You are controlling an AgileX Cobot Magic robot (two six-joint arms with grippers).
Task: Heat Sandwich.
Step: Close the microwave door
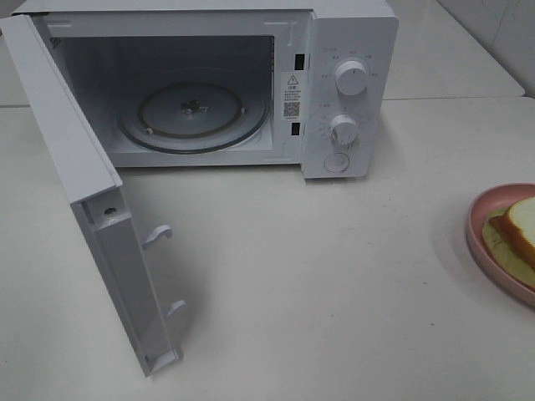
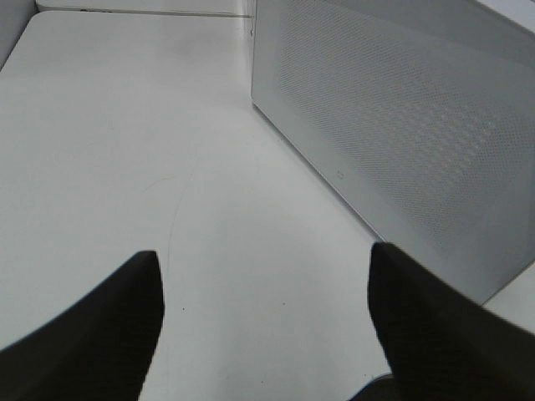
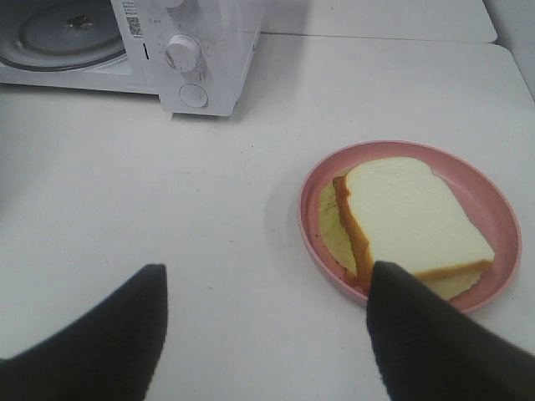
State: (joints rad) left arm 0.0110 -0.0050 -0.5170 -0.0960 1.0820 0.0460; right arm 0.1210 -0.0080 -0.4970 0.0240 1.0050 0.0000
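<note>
The sandwich, white bread with tan crust over pale green lettuce, lies on a round pink plate at the table's right edge. The white microwave stands at the back with its door swung wide open and its glass turntable bare. My right gripper hangs open over the table beside the plate, one fingertip overlapping the plate's near rim. My left gripper is open and empty beside the perforated door panel. Neither gripper shows in the exterior high view.
Two control knobs and a round button sit on the microwave's right panel. The open door juts forward on the left. White tabletop lies between microwave and plate; a tiled wall shows at the back right.
</note>
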